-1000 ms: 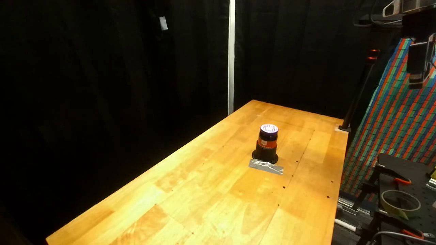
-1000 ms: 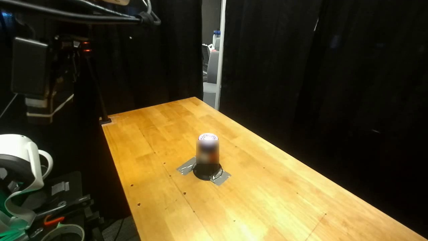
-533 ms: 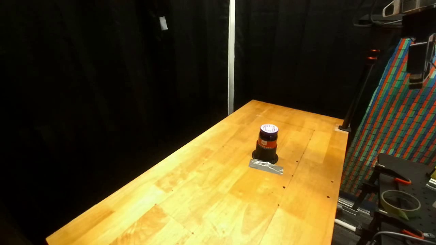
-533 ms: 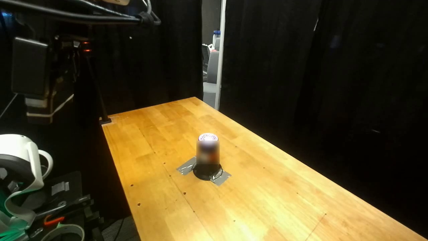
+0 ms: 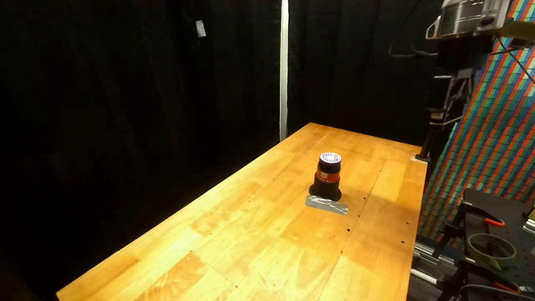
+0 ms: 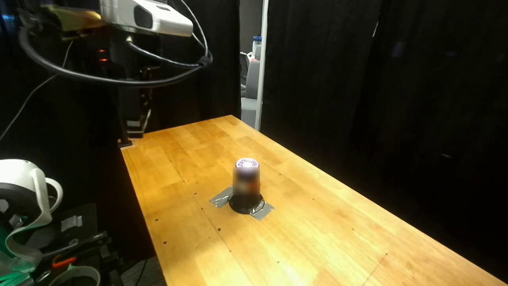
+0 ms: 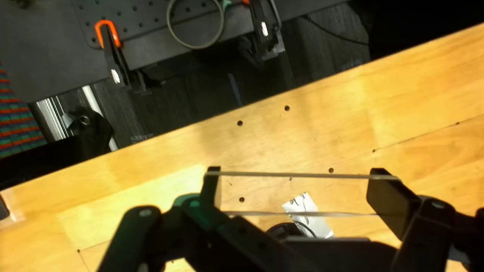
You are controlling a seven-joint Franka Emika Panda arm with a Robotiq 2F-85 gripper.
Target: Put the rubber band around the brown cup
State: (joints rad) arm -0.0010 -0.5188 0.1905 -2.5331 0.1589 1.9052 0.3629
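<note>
- Nearest, in the wrist view, the gripper [image 7: 297, 185], its two fingers spread wide apart;
- looped around both fingers, the rubber band [image 7: 287, 174], two thin strands pulled straight across the gap;
- beneath them, the wooden table [image 5: 250, 234];
- standing upright on it, well apart from the band, the brown cup [image 5: 328, 174], orange-red striped and pale on top, with a flared black base [image 5: 327, 191];
- silver tape [image 6: 264, 213] touching that base on two sides;
- farthest, black curtains [image 5: 146, 104] behind the table in both exterior views.
</note>
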